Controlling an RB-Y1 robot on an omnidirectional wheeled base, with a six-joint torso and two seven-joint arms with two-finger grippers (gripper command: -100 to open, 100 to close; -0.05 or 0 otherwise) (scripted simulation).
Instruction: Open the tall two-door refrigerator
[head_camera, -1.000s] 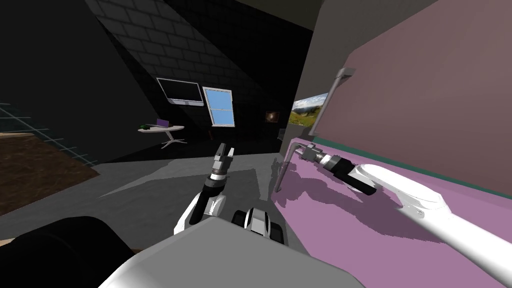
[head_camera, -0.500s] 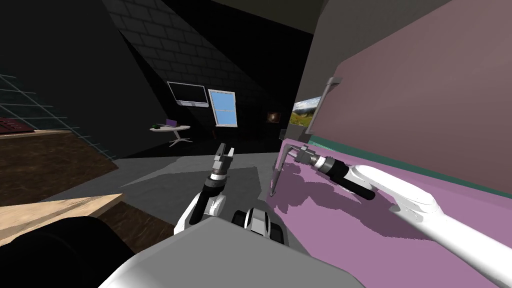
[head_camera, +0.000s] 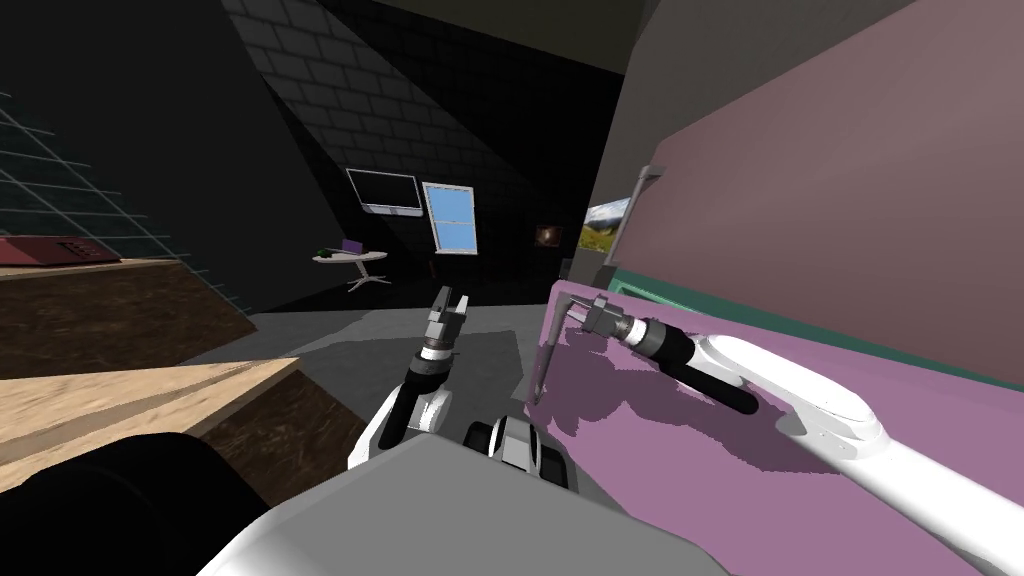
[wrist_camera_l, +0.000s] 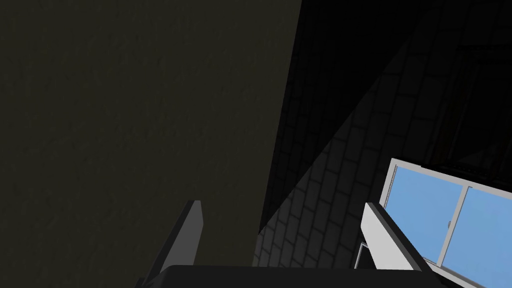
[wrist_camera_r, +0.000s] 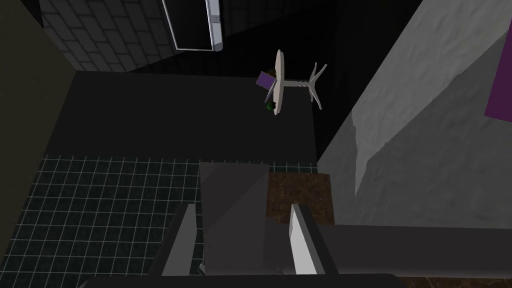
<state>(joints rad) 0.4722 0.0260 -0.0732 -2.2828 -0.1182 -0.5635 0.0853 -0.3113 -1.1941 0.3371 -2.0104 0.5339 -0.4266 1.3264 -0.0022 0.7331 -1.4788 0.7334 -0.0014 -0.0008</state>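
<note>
Right claw (head_camera: 588, 313) at door handle (head_camera: 545, 350) (grey)

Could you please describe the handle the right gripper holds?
Find the big purple refrigerator on the right. Its brighter lower door carries a grey handle at the left edge. Unlike the upper handle, the right gripper clamps it.
</note>
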